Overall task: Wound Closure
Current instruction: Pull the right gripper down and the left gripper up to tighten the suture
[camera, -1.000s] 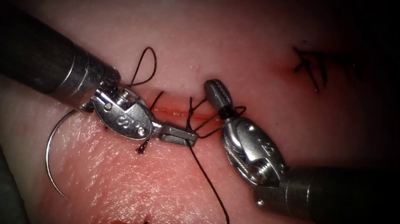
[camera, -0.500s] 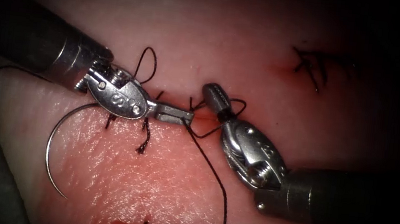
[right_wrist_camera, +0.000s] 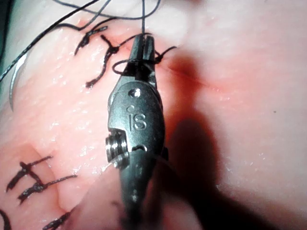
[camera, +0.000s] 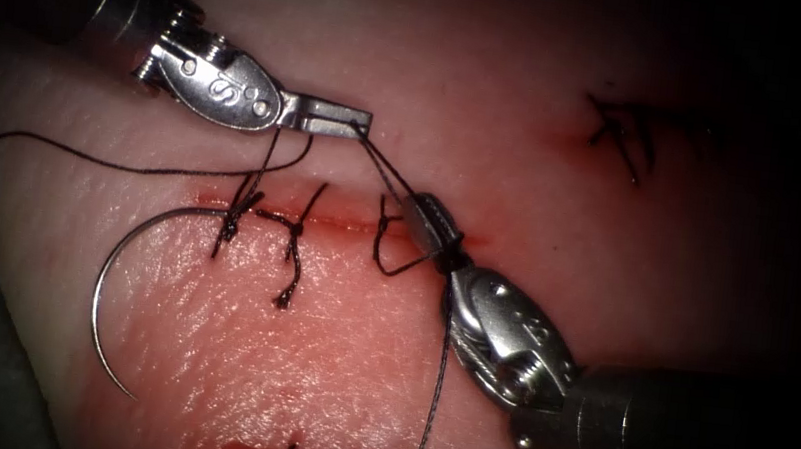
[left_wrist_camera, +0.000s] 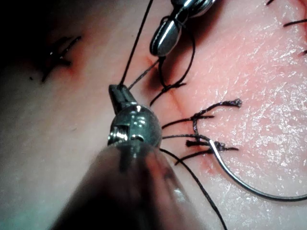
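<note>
My left pincer (camera: 359, 125) pinches the thread (camera: 382, 164) above the cut (camera: 340, 223), my right pincer (camera: 426, 219), stamped "IS", looks pressed together beneath it, and the needle (camera: 103, 321) lies free on the tissue (camera: 326, 347).

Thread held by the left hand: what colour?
Black thread; clearest in the endoscope view, running from the left hand.

the right claw (right_wrist_camera: 144, 48) carries stamped characters on its metal wrist body that read roughly "is". the left claw (camera: 337, 119) has small engraved marks on its body, also reading roughly "is".
</note>
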